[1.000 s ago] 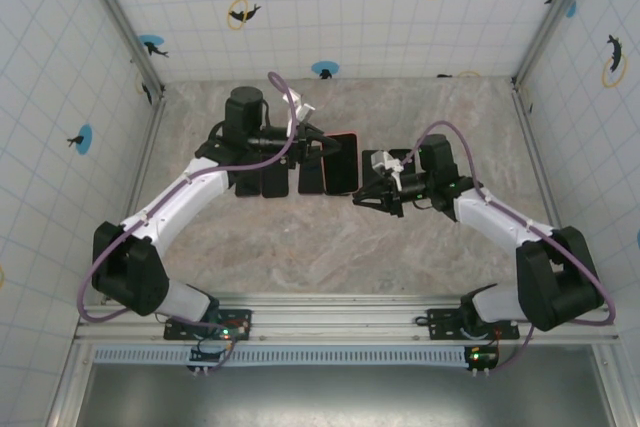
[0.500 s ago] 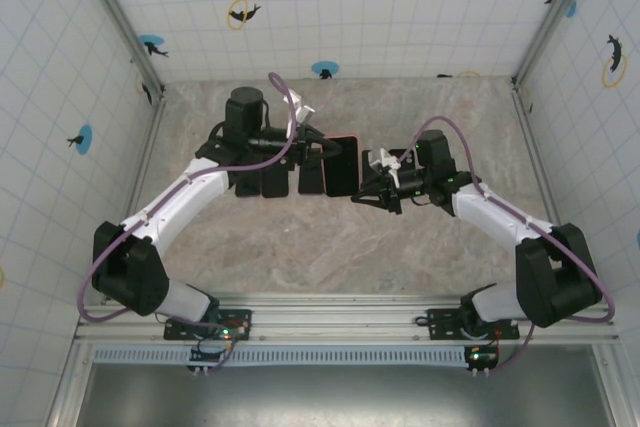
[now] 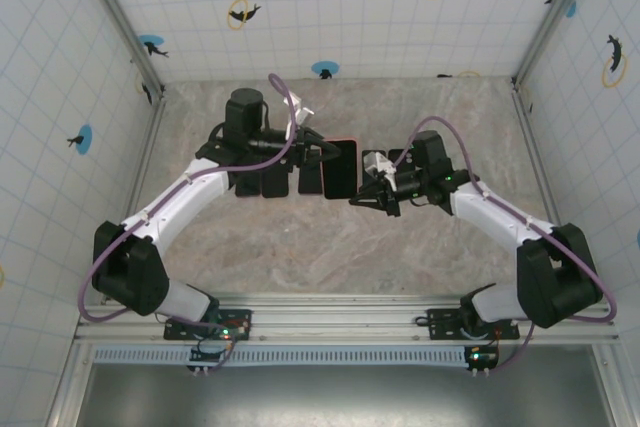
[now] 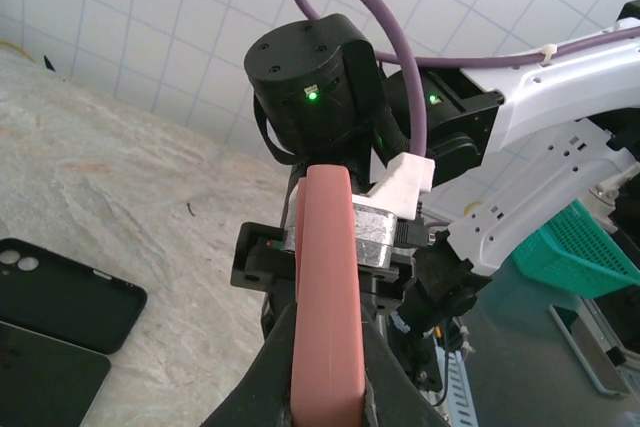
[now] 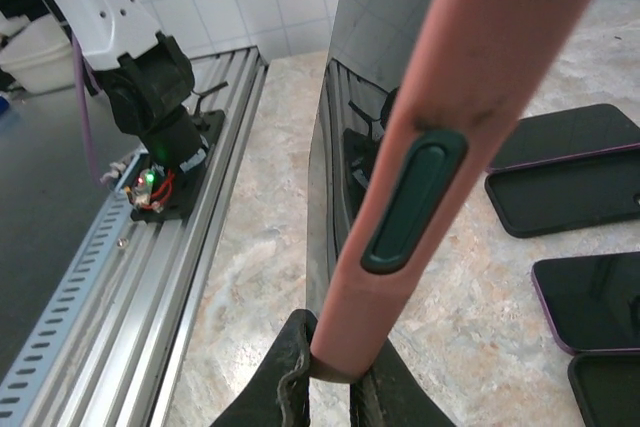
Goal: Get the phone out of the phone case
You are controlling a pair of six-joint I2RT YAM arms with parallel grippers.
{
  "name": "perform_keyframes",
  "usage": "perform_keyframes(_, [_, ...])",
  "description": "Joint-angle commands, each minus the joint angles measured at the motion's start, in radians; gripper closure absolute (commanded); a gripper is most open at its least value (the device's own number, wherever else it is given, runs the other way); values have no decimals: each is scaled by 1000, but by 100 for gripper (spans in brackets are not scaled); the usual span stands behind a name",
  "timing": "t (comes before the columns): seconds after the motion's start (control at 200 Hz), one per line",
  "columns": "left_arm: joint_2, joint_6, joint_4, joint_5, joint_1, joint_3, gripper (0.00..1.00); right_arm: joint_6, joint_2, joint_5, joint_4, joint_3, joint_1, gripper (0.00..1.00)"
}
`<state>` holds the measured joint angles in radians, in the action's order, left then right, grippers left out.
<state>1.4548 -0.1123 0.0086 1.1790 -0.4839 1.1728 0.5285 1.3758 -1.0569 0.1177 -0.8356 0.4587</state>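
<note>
While the phone (image 5: 345, 97) sits inside its salmon-pink phone case (image 3: 341, 169), dark glass showing, the pair hangs clear of the marble table (image 3: 300, 257), over its middle. The left claw (image 4: 328, 387) is pinched tight on one end of the phone case. The right claw (image 5: 335, 372) has its fingers nipped together on the opposite end. Several dark phones and cases (image 3: 262, 183) lie flat on the table just beside, to the left.
</note>
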Motion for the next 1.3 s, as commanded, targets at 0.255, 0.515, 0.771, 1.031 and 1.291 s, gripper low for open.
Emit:
perform_keyframes(0.255, [-27,-49,9,146,-9,7,100,120,-54,304,72,-88,38,92])
perform_keyframes(0.515, [-24,-58,16,146,-14,4,100,140,-66,367,39,-110,41,93])
perform_keyframes(0.771, [-18,-68,26,148,-21,9,100,130,-94,367,-35,-94,43,94])
perform_keyframes(1.031, [-11,-89,35,134,-21,23,100,131,-131,373,-114,-60,44,94])
perform_keyframes(1.291, [-2,-121,66,129,-22,24,100,112,-173,377,-224,-6,46,94])
